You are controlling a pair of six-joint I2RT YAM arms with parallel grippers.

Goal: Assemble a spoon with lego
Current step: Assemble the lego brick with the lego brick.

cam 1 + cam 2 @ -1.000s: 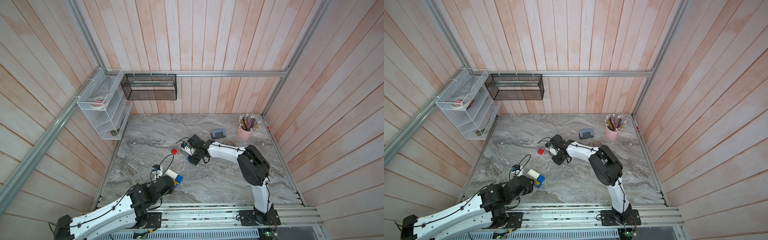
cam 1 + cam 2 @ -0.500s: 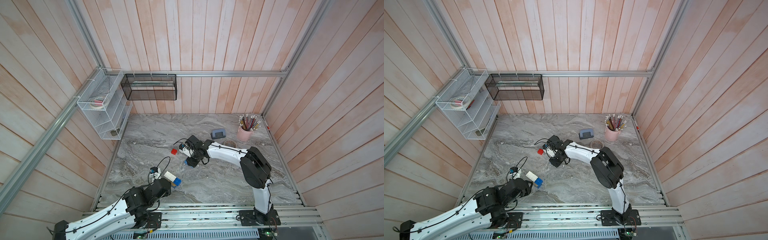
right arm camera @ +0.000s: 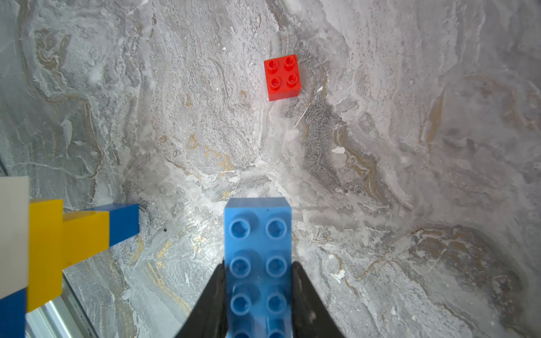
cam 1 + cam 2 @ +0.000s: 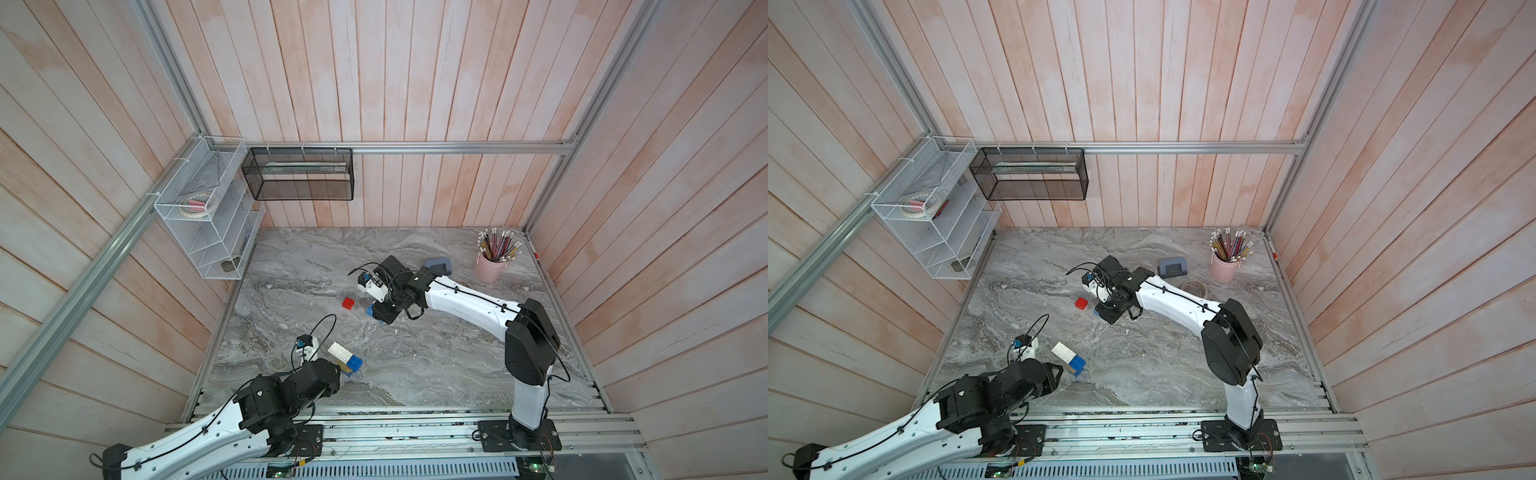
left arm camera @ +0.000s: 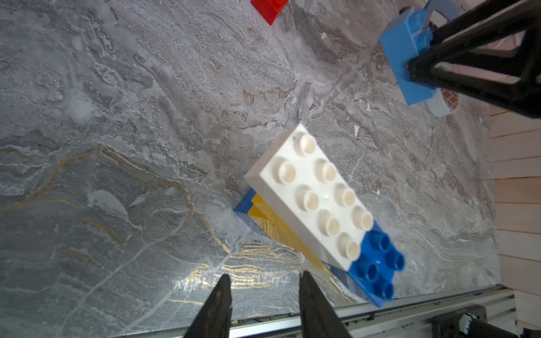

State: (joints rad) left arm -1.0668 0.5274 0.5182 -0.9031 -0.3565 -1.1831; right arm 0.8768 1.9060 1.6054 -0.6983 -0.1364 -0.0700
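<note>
The partly built spoon rests near the table's front left: a white brick and a dark blue one on top of yellow and blue layers; the right wrist view catches its stepped end. My left gripper is open just short of it, with only bare table between the fingers. My right gripper is shut on a long light blue lego brick, held above mid-table. A loose red square brick lies just left of it, also seen from the right wrist.
A grey-blue hole punch, a pink cup of pencils and a tape roll sit at the back right. A white wire shelf and black mesh basket hang on the walls. A metal rail edges the front.
My left arm drew back a little; the joined bricks barely shifted. The right arm edged slightly left with the light blue brick.
</note>
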